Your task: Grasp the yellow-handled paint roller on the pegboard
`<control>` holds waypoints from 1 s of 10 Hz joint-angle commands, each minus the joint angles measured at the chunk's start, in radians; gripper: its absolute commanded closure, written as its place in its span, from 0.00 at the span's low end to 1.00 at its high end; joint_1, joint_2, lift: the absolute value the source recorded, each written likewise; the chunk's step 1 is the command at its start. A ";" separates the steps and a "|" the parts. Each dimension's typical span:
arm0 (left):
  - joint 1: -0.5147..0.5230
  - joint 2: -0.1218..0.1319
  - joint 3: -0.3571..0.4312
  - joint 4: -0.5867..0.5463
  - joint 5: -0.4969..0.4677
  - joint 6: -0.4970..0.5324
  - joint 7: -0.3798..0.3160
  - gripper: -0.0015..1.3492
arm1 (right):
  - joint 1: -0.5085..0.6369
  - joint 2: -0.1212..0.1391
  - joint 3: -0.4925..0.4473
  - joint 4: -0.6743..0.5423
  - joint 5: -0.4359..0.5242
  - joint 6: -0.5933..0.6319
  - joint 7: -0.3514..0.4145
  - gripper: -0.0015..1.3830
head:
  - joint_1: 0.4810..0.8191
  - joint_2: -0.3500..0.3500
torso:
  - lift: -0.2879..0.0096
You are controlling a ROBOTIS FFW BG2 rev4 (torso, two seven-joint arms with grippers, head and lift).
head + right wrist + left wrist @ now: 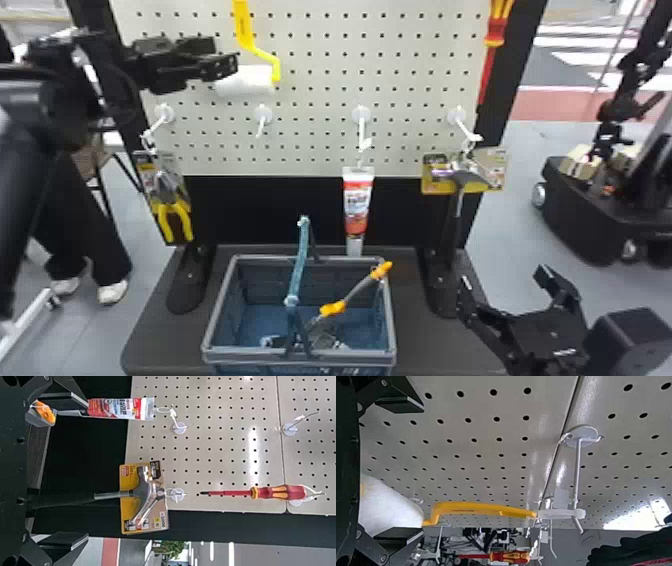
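the yellow-handled paint roller [247, 80] with its white sleeve hangs in the upper left of the cream perforated pegboard [360, 60]. the left end effector [220, 60] is right at it, fingers spread wide with the sleeve just beyond them, nothing clamped. the right end effector [505, 290] sits lower right beside the dark counter [430, 345], wide open and holding nothing.

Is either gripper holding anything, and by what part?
Nothing is held. The left gripper is open at the roller, by its white sleeve; the right gripper is open, empty.
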 commanded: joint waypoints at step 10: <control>-0.188 -0.069 -0.165 0.186 0.006 -0.027 -0.007 0.90 | -0.031 -0.028 0.020 0.028 0.000 0.012 0.000 0.10 | 0.20 0.50 | 0.63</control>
